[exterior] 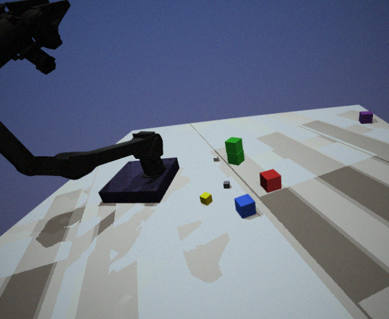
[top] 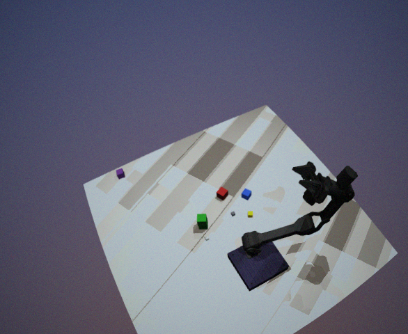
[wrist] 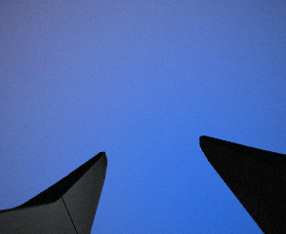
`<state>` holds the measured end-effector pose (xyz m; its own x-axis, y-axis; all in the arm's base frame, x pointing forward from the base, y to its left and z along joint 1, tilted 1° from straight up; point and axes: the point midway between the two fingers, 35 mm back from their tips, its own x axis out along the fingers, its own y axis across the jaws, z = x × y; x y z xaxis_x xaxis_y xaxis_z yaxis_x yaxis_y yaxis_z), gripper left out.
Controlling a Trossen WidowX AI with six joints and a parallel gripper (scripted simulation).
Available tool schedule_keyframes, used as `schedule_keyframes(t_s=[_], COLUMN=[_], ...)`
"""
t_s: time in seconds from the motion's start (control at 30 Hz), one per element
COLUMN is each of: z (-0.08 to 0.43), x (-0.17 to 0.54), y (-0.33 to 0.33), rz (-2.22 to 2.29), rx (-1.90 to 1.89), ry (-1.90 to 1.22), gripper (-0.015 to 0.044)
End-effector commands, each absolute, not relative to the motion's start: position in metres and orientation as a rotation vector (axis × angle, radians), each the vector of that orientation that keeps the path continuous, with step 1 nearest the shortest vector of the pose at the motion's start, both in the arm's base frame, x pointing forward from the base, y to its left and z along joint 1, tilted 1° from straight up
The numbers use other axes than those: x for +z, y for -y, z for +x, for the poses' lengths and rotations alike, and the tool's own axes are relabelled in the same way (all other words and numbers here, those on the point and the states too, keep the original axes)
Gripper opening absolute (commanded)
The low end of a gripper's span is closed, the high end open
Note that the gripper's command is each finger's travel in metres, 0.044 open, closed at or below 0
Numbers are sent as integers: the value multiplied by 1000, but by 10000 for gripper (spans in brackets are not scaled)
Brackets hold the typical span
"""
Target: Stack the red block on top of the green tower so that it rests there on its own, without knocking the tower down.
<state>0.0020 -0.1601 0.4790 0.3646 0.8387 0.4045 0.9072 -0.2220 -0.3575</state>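
The red block (top: pixel 221 193) (exterior: pixel 270 181) lies on the table, away from the tower. The green tower (top: pixel 202 220) (exterior: pixel 235 151) is two green blocks, one on the other, standing upright with a slight offset between them. My gripper (wrist: pixel 152 148) is open, with nothing between its fingers; the wrist view shows only background past the tips. In the top view my gripper (top: pixel 296 175) is at the right, raised high and well away from both the red block and the tower.
A blue block (top: pixel 246 194) (exterior: pixel 245 206) lies near the red block. A smaller yellow block (top: pixel 250 213) (exterior: pixel 206 198), a tiny grey cube (top: pixel 232 213) (exterior: pixel 226 184) and a tiny pale piece (top: pixel 207 239) (exterior: pixel 216 159) lie nearer the arm's dark base plate (top: pixel 265 276) (exterior: pixel 119 185). A purple block (top: pixel 120 173) (exterior: pixel 365 117) lies near a far corner.
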Motion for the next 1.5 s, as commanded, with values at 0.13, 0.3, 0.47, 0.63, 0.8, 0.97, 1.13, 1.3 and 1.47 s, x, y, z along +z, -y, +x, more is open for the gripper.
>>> schedule_keyframes(t_s=[0.13, 0.3, 0.47, 0.63, 0.8, 0.97, 1.13, 1.3, 1.47], z=[0, 0, 9, 17, 36, 65, 102, 144, 186], x=[489, 504, 508, 509, 506, 495, 478, 453, 421], y=[138, 96, 55, 27, -23, -67, -103, -130, -141], rz=[-2095, -2088, -2108, -2113, -2090, -2047, -1985, -1897, -1787], rx=[-89, 52, 192, 294, 476, 638, 762, 853, 903], ry=[1479, 1416, 1318, 1235, 1074, 870, 635, 386, 118], gripper=[440, 440, 440, 440, 440, 440, 440, 440, 440])
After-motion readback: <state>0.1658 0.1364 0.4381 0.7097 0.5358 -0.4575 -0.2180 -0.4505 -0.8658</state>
